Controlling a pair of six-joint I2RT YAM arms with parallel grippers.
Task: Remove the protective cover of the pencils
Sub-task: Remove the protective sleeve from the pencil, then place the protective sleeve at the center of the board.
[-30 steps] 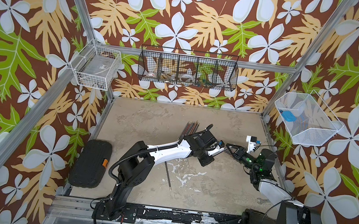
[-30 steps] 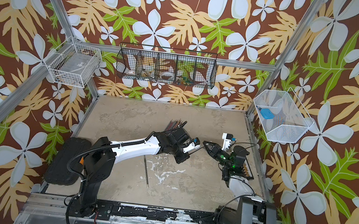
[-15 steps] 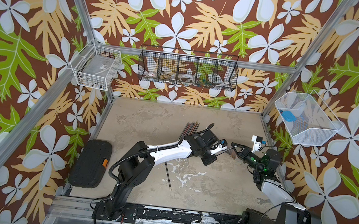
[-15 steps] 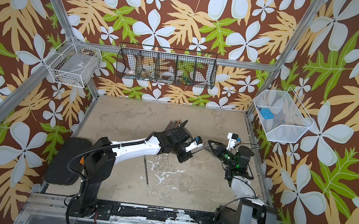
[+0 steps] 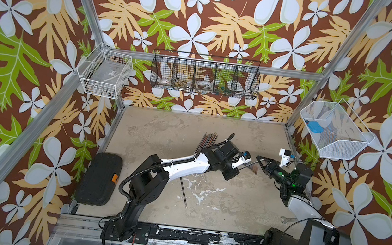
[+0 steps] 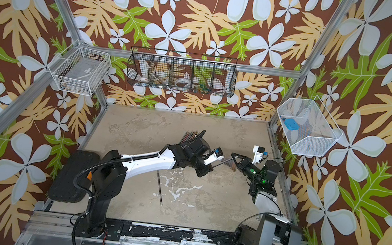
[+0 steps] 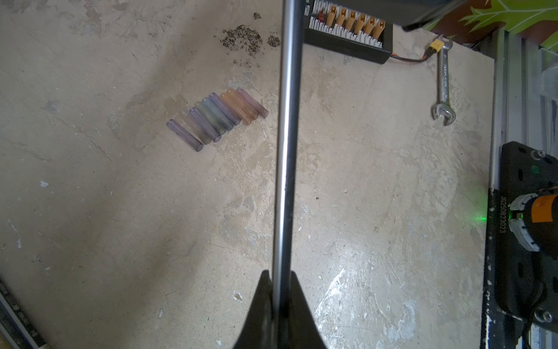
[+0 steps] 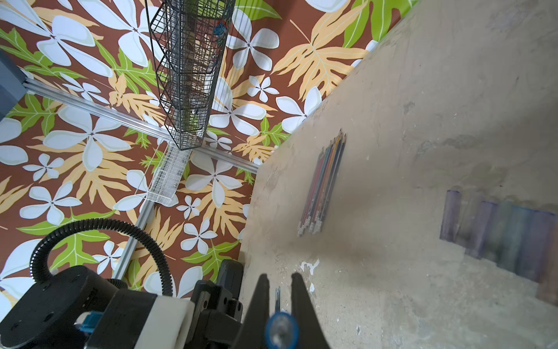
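Floral-papered walls close in a scuffed beige worktop (image 5: 242,214), and over its middle the two claws meet nose to nose. Left claw (image 7: 279,275) is pressed tight on the held pencil (image 7: 287,151), a grey shaft that runs straight out past the edge of the left wrist view. Right claw (image 8: 279,276) is closed in on a blue-tinted cap (image 8: 281,331). The right wrist view shows this cap, end-on and blurred, as a ring between the fingers; whether it has come free of the pencil I cannot tell. Compared with a second ago, the right arm has drawn back from the left claw, so the gap between them is wider in both top views. On the worktop near the right claw's tip lies the row of loose caps (image 7: 217,117). They are short smoky tubes tinted violet, green and orange, lying side by side, the end one set a little apart; from above they are only a brownish smudge. Farther back, the bundle of pencils (image 8: 324,184) lies flat, its red, black, teal and yellow shafts packed together. From above, the left arm covers its near end. One lone pencil (image 5: 183,192) lies towards the front, and a wrench (image 7: 443,81) lies by the right arm's base.
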